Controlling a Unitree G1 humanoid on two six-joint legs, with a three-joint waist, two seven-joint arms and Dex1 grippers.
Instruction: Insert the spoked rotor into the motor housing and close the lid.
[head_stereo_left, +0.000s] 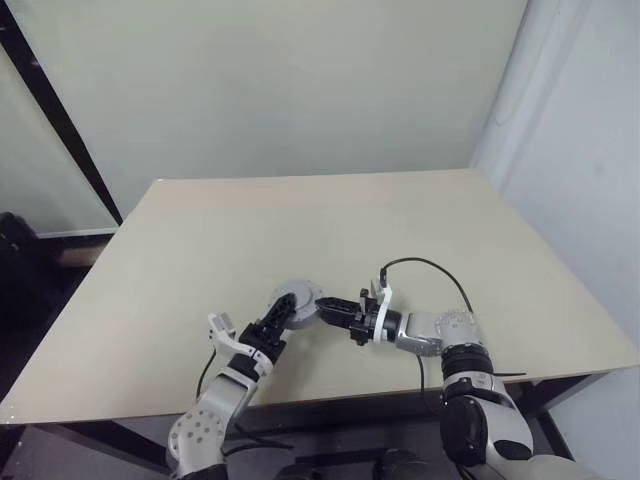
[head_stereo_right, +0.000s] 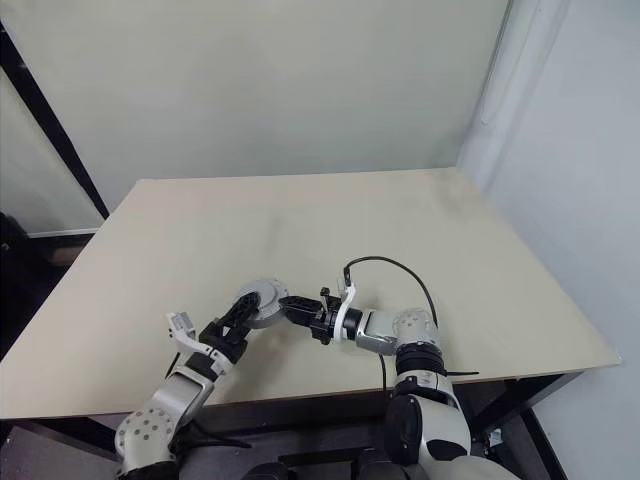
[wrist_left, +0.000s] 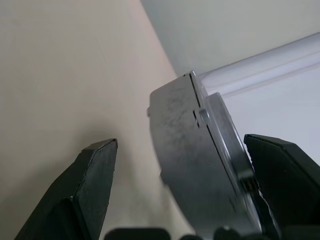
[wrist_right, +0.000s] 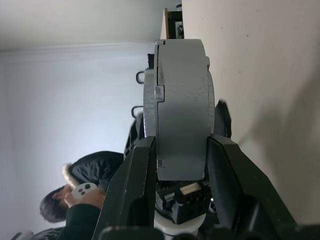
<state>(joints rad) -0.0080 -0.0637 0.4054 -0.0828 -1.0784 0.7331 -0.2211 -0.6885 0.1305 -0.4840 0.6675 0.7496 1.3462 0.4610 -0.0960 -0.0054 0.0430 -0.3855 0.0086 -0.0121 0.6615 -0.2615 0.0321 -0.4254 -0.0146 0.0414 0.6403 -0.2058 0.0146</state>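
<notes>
I see a bare beige table (head_stereo_left: 330, 230) in front of a pale wall, with both of my arms meeting just above its near edge. My right gripper (wrist_right: 182, 150) points sideways toward my left and is clamped across the edge of a grey round assembly (wrist_right: 180, 105), one finger on each flat face. A seam runs around its rim, so I judge this to be the motor housing with the lid already seated on it; the rotor, I take it, is inside, though I cannot see it. The assembly is held edge-on, lifted off the tabletop. My left gripper (wrist_left: 180, 190) has its jaws spread wide on either side of the same disc, one finger (wrist_left: 92, 175) well clear of it, the other close beside the far face. A person holding a white controller (wrist_right: 82, 190) sits in the background. Next I would need to close the left jaws squarely over both faces to press the lid home or take over the piece
</notes>
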